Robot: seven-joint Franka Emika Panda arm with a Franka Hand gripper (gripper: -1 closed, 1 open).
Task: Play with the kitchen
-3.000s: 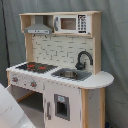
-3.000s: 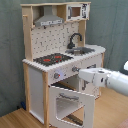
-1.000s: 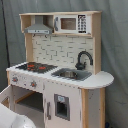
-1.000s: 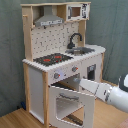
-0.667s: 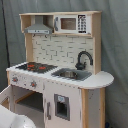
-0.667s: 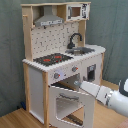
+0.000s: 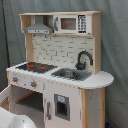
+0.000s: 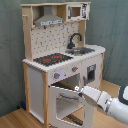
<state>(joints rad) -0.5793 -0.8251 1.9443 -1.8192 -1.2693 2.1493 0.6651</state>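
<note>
The kitchen is a tall toy of light wood and white panels. It has a black faucet, a grey sink, a red-ringed hob and a grey hood. Its oven door stands swung open. In the second exterior view my gripper reaches in from the lower right, at the open door's upper corner. In the first exterior view only a white part of my arm shows at the bottom left, by the open door.
A grey curtain hangs behind the kitchen. The floor is wood. A narrow white door with a grey dispenser panel sits under the sink. A toy microwave fills the right part of the top shelf.
Over three seconds my arm has dropped and now slopes from the lower right up to the door's corner. The oven door stays open; little has moved in the last second.
</note>
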